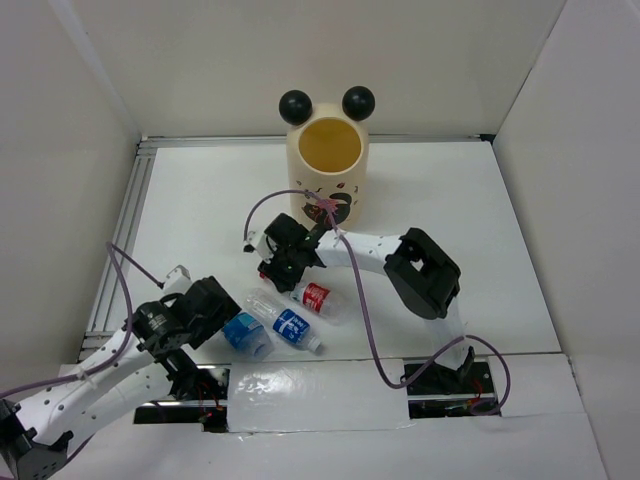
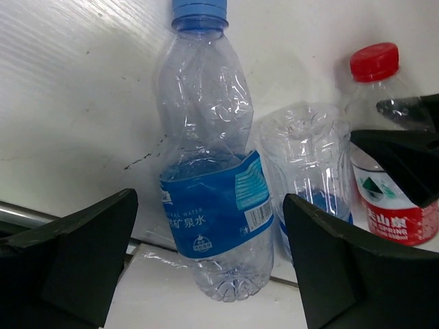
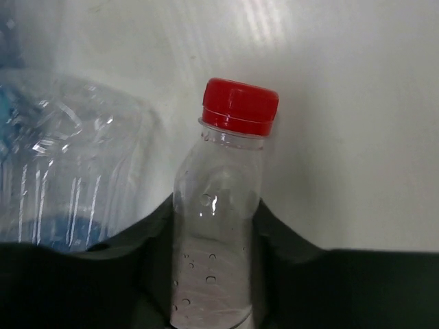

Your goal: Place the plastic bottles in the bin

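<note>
Plastic bottles point(image 1: 287, 322), three in view, lie clustered on the white table point(image 1: 450, 200) near the arm bases. All are outside the cream cylindrical bin with two black ball ears point(image 1: 325, 175), which stands at far centre.

Right gripper point(image 1: 285, 262) pinches the small clear red-capped bottle point(image 3: 223, 205) across its body. That bottle's long axis runs out between the fingers, cap pointing away from the wrist. The bin lies just beyond this grip, slightly right, so I judge the right arm the nearer.

Left gripper point(image 2: 209, 205) stands spread wide and empty, facing the crumpled clear blue-labelled bottle point(image 2: 206, 123).

Finger contact shows only in the right wrist view. The bin shows only from above.
</note>
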You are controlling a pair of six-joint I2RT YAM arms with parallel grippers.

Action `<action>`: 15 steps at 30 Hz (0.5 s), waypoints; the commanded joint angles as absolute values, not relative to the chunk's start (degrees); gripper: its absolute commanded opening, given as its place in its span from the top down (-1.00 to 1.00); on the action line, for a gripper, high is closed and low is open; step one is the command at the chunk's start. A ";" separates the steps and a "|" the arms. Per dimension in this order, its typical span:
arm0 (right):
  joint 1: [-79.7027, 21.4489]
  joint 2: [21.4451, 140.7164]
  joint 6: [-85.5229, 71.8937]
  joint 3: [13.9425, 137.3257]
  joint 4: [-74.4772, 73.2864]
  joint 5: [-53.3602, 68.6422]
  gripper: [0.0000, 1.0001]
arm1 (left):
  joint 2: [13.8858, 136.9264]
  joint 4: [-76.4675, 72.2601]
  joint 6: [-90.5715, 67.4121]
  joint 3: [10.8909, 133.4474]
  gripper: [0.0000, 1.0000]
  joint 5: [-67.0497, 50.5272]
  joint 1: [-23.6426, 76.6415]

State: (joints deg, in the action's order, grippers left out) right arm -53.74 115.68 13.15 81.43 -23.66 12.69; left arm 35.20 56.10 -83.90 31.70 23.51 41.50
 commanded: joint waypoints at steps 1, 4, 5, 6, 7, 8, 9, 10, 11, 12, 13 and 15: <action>-52.91 117.42 16.86 85.51 -32.15 20.90 0.46 | 38.13 50.02 -84.64 29.63 -1.00 21.63 41.48; -50.55 114.97 20.38 90.60 -37.43 28.35 0.61 | 40.33 46.33 -84.64 28.56 -1.00 20.13 41.48; -49.93 114.09 21.43 92.27 -40.14 30.48 0.64 | 41.91 46.32 -84.64 28.04 -1.00 20.13 41.48; -48.44 112.08 26.32 96.46 -43.56 35.63 0.64 | 43.14 45.80 -84.64 28.04 -1.00 19.60 42.01; -47.56 111.02 26.37 98.77 -43.59 38.29 0.64 | 43.15 45.79 -84.64 28.04 -1.00 19.60 42.01; -46.77 109.96 27.50 100.96 -44.64 40.58 0.64 | 43.15 45.79 -84.64 28.04 -1.00 19.60 42.01; -45.02 108.04 29.95 105.77 -46.56 43.22 0.64 | 43.85 45.79 -84.64 28.04 -1.00 19.60 42.01; -44.04 107.41 31.36 108.43 -47.80 48.20 0.64 | 43.86 45.01 -84.64 27.34 -1.00 19.60 42.01; -42.99 106.88 32.16 110.81 -48.51 51.04 0.64 | 43.86 45.00 -85.16 27.33 -1.00 19.60 42.01; -40.54 105.48 31.65 116.75 -47.99 56.37 0.68 | 43.86 44.22 -85.17 26.81 -1.00 19.60 42.01; -39.30 105.47 31.64 116.81 -47.99 59.04 0.68 | 44.38 44.21 -85.17 26.81 -1.00 19.60 42.01; -36.40 104.51 29.20 119.52 -43.37 64.83 0.68 | 45.25 44.21 -85.17 26.81 -1.00 20.30 42.01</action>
State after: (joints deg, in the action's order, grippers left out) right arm -40.07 111.02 28.47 113.60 -44.49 48.99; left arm 44.25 45.78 -84.25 27.31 19.79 41.78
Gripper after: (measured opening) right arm 0.463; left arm 1.001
